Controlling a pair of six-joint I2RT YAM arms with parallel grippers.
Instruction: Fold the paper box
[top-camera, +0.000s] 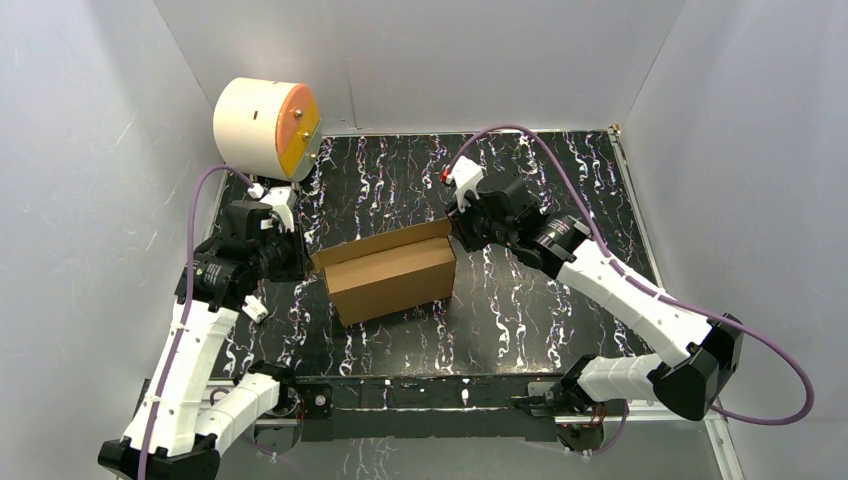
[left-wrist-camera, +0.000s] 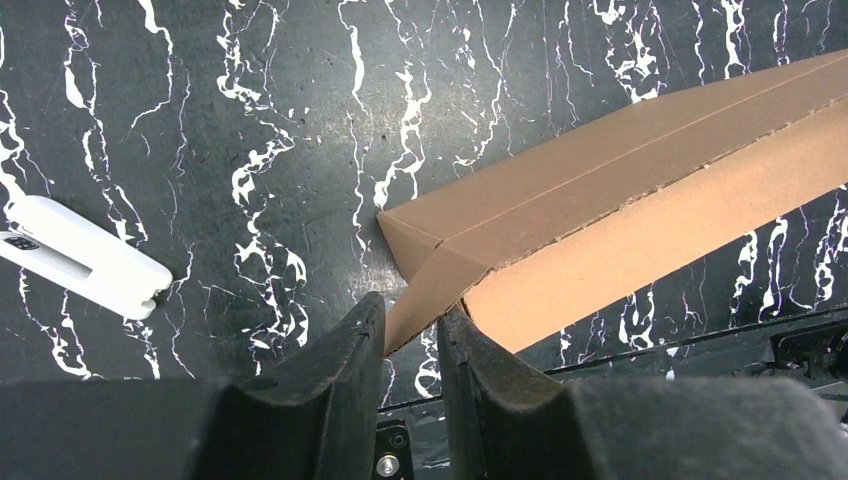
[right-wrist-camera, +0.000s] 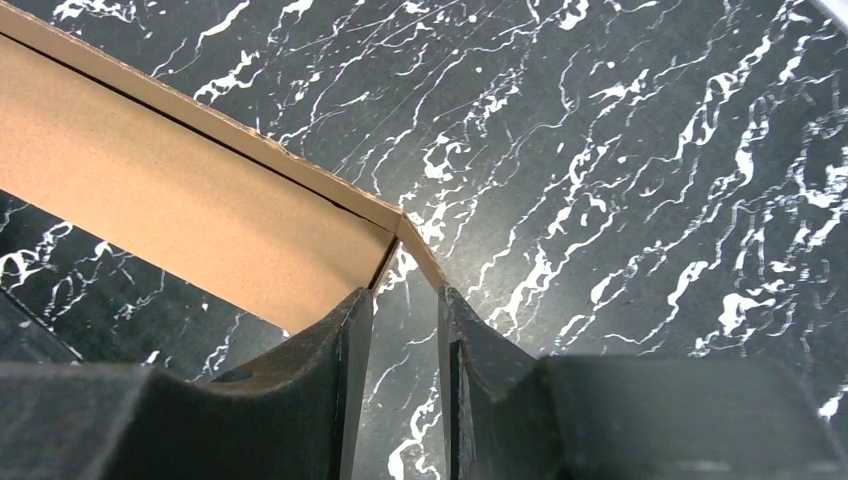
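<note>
- The paper box stands in the middle of the table as a deep box, top covered and one long flap up at the back, slightly askew between my two arms.
- My left gripper is still closing on the end flap at the box's left corner, and cardboard fills the gap between the fingers.
- My right gripper is partly open and opening around the far right corner. The short end flap touches one finger, but marble shows through the gap, so it is not clamping.
- I judge the step in hand to be tucking in the end walls, with neither end held right now.
- To do it well, I would move both wrists together and slowly, so the box neither twists nor skids on the slick top.
- I would bend along the scored crease, not across the corrugation, and watch the left wrist view for the flap slipping out.
- The risk is one arm pulling harder and springing a long wall open.
</note>
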